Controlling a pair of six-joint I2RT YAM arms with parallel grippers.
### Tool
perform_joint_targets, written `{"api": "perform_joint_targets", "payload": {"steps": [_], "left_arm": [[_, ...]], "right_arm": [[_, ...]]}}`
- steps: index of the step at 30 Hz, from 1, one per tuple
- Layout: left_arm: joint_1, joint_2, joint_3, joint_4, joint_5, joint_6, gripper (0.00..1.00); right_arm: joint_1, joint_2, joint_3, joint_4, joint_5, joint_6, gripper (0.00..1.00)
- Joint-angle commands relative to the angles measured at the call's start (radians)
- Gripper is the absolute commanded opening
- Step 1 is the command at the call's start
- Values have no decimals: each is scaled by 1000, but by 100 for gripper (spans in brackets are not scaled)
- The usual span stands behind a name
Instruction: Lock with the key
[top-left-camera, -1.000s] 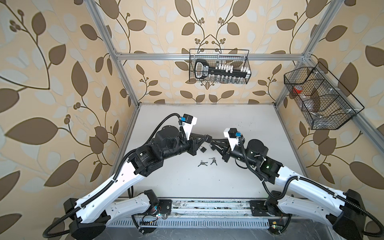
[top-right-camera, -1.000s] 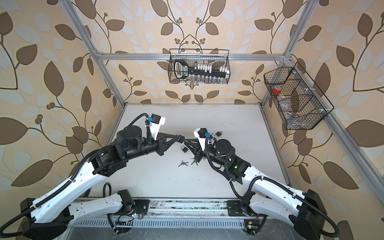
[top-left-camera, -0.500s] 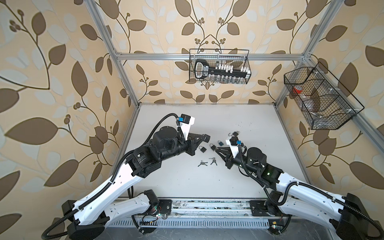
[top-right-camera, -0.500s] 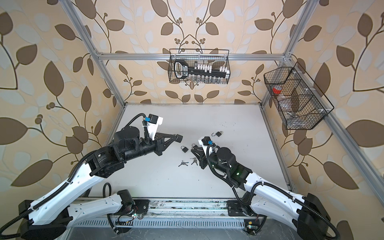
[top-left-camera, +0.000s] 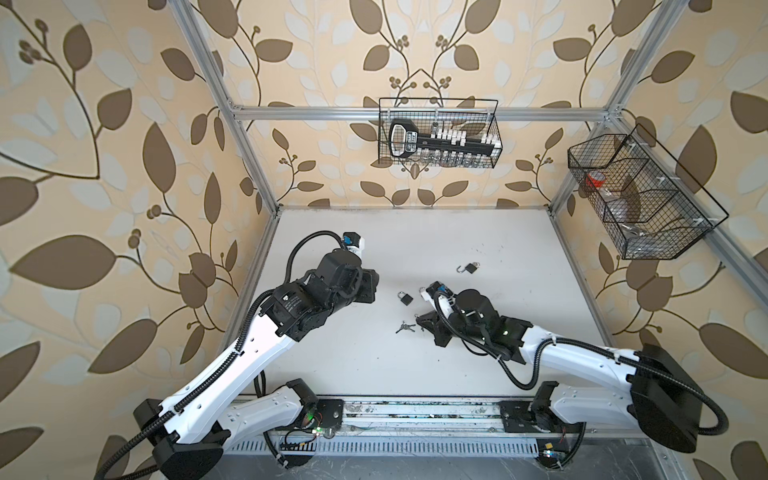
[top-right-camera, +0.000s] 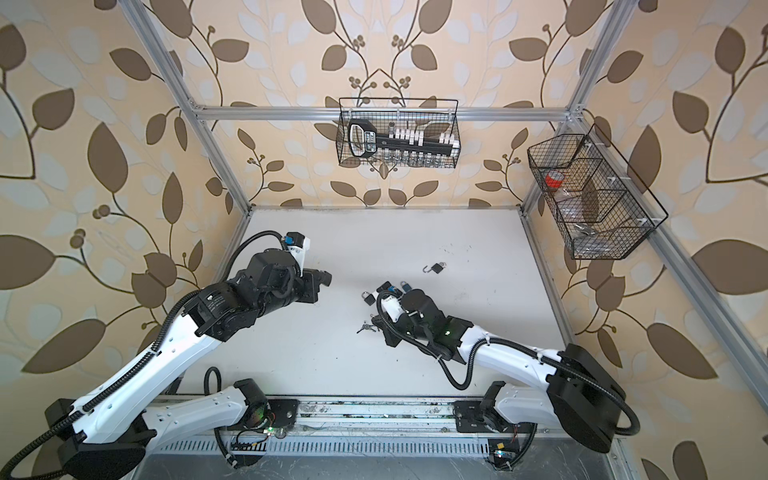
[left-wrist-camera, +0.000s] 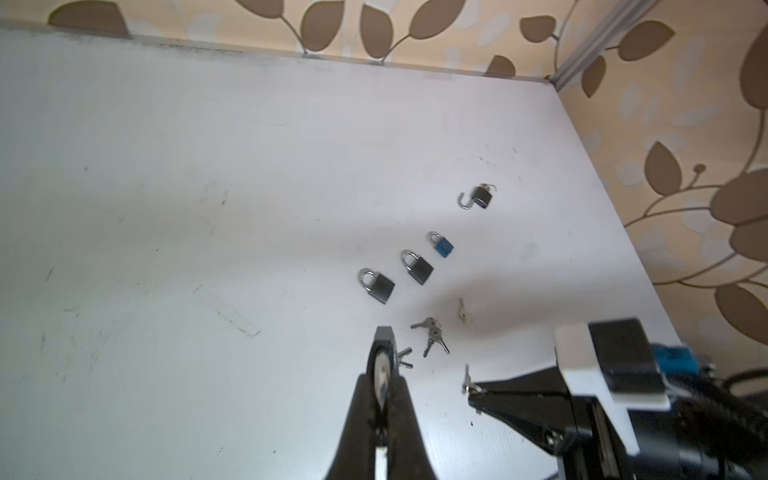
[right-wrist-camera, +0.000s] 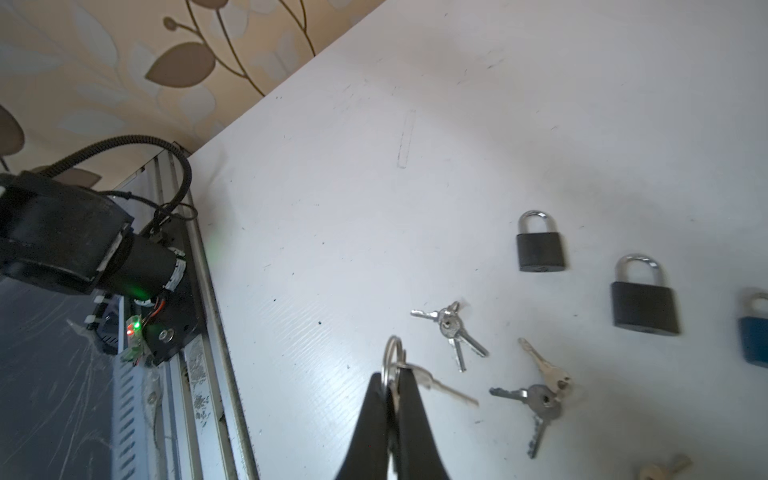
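Key (right-wrist-camera: 440, 386), on its ring, is now being pinched by the right gripper (right-wrist-camera: 392, 376). Its jaws have just closed, low on the robot side of the open padlock (left-wrist-camera: 482, 196). Left gripper (left-wrist-camera: 381, 353) is backing off from that padlock, pressed together, holding another, dark padlock by its shackle. Reading this as key already used on the held padlock, return to the table pending.

Up on the back rail (top-left-camera: 311, 112): black wire basket (top-left-camera: 384, 112), holding a black-handled tool (top-left-camera: 405, 143) with white blocks. Over on the right wall (top-left-camera: 706, 83): compartmented wire basket (top-left-camera: 665, 232), red-capped item (top-left-camera: 596, 179) inside.
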Motion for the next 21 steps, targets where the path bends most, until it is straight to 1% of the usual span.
{"api": "perform_joint_targets", "payload": {"steps": [1, 3, 7, 9, 12, 15, 17, 21], "left_arm": [[106, -53, -50, -10, 87, -66, 0], [167, -69, -75, -8, 125, -86, 0], [268, -89, -115, -19, 190, -116, 0], [312, -97, -131, -26, 217, -121, 0], [367, -110, -147, -31, 260, -106, 0], [401, -118, -147, -46, 275, -87, 0], [413, -123, -148, -48, 284, -80, 0], [420, -119, -154, -44, 301, -80, 0]], "right_arm": [[42, 95, 82, -31, -51, 39, 0], [66, 168, 123, -32, -47, 52, 0], [85, 311, 211, -40, -79, 88, 0], [90, 368, 249, -45, -91, 101, 0], [92, 442, 310, -68, -140, 108, 0], [101, 492, 354, -90, -184, 97, 0], [103, 513, 369, -99, -193, 96, 0], [102, 558, 408, -157, -120, 101, 0]]}}
